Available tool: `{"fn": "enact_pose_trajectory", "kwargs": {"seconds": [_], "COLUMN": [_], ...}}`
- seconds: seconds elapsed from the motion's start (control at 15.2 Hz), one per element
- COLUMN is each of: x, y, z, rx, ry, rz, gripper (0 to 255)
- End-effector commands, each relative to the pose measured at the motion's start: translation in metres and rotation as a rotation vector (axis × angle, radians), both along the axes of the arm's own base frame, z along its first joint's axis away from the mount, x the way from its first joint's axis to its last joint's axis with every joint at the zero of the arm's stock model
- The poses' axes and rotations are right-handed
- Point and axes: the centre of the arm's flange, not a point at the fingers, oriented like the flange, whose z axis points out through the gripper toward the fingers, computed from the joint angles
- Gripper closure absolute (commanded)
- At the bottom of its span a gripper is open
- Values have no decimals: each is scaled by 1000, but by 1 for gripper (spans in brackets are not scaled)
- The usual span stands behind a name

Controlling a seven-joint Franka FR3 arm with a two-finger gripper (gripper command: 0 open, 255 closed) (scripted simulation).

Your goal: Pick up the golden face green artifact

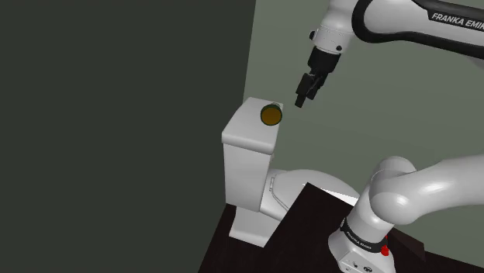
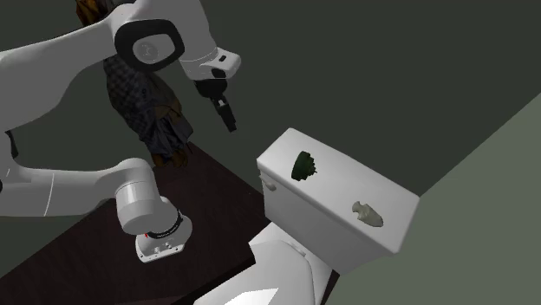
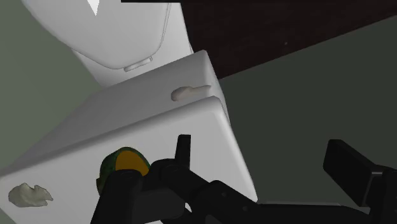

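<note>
Notes from the remote desk. The golden-faced green artifact [image 1: 271, 115] stood on edge on the lid of the white toilet tank [image 1: 247, 133], near the end closest to the arm, its gold disc turned toward the shoulder camera. A small pale lump [image 2: 367, 210] lay well apart from it, toward the lid's far end.

The gripper [image 1: 301, 96] hung in the air above and just off that near end, touching nothing. In the wrist view its fingers stood wide apart with nothing between them, and the artifact sat off to one side of the near finger.

I judged this a pre-grasp hover: jaws spread to straddle the disc across its thin sides. It needed re-centring first, because a nudge could roll it off the lid.
</note>
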Motion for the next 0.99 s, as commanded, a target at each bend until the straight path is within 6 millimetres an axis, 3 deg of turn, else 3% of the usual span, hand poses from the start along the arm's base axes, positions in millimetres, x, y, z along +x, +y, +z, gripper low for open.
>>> {"fn": "enact_pose_trajectory", "kwargs": {"seconds": [0.0, 0.92], "x": [0, 115], "y": [0, -132], "z": [0, -72], "rx": [0, -11], "ry": [0, 59], "rz": [0, 180], "gripper": [0, 0]}}
